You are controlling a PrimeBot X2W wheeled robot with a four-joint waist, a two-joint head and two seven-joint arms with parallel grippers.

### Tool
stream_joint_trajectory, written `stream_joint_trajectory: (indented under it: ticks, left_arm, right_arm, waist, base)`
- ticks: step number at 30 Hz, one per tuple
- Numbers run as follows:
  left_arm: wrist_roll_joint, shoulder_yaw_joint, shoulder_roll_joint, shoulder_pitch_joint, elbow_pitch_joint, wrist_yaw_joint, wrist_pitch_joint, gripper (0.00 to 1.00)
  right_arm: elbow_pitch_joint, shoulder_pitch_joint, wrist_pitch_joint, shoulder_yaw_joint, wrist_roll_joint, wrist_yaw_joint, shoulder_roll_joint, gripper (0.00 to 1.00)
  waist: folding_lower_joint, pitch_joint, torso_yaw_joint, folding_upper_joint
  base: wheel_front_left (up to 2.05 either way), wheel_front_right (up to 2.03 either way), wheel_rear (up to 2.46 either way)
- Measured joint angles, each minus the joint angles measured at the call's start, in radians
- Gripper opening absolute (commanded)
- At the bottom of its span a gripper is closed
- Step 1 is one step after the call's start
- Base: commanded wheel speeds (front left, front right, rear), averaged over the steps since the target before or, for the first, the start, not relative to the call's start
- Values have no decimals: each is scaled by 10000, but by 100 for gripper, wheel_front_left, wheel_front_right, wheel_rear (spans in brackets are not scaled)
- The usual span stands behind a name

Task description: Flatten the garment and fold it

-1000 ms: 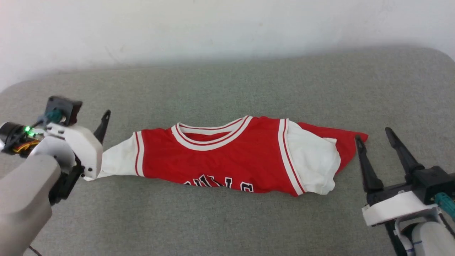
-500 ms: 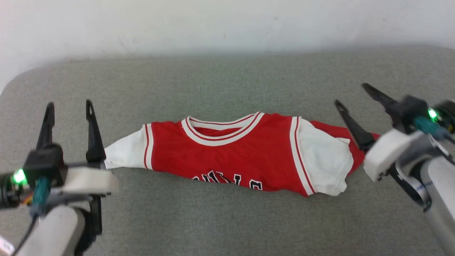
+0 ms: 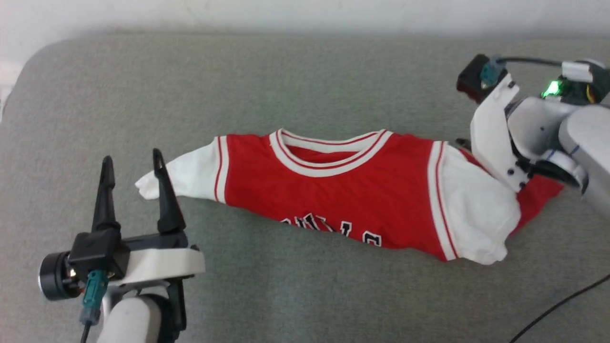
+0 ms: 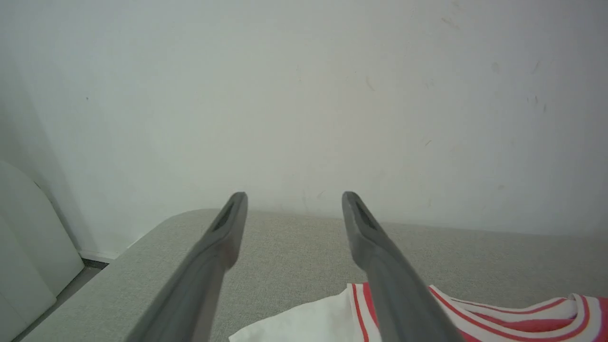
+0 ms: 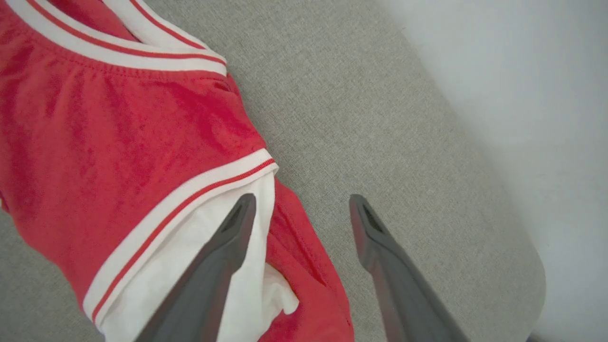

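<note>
The garment [image 3: 333,190] is a red jersey with white sleeves and striped trim, lying crumpled in a band across the grey cushion [image 3: 305,295]. Its collar faces the wall and black letters show at the near edge. My left gripper [image 3: 132,157] stands open just beside the left sleeve tip [image 3: 147,188], fingers pointing toward the wall and nothing between them. In the left wrist view the sleeve shows at the bottom edge. My right gripper [image 5: 302,199] is open above the garment's [image 5: 118,142] right end, one finger over the white sleeve [image 5: 190,266], the other over bare cushion.
A pale wall [image 3: 305,14] runs behind the cushion. The cushion's rounded right corner [image 5: 522,285] lies close to my right gripper. A dark cable [image 3: 557,307] crosses the near right of the cushion. A white panel [image 4: 28,247] stands past the left edge.
The head camera has tilted down. My right arm has swung from beside the garment's right end to over it. My left gripper has turned fingers-up and drawn back near the left sleeve. Both stayed open.
</note>
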Motion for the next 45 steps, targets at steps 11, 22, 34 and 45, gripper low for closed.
stream_joint_trajectory:
  ticks: [11,22,34,45]
  left_arm:
    - [830,986,-1494,-624,249,-1578,0,100]
    - [1310,1624,-1749,-569,573,-2117,0,100]
    - [1425,1881,-1802,243,451,-2146,-2,100]
    - [1308,1421,-1808,-275,332,-2220,-2,100]
  right_arm:
    - [1749,-944,-79,1954,685,-2,245,100]
    - [1269,-803,-2997,2232,830,-13,-121,0]
    - [-844,-675,-4679,1244,1139,2,-2560,0]
    - [838,-1797,-2663,226,644,2,-2790,0]
  waist:
    - [-1,1241,1072,0]
    - [2,1382,1280,-1]
    - [-3,470,360,0]
    - [-2,953,159,0]
  base:
    - [0,0,0]
    - [0,0,0]
    - [0,0,0]
    - [0,0,0]
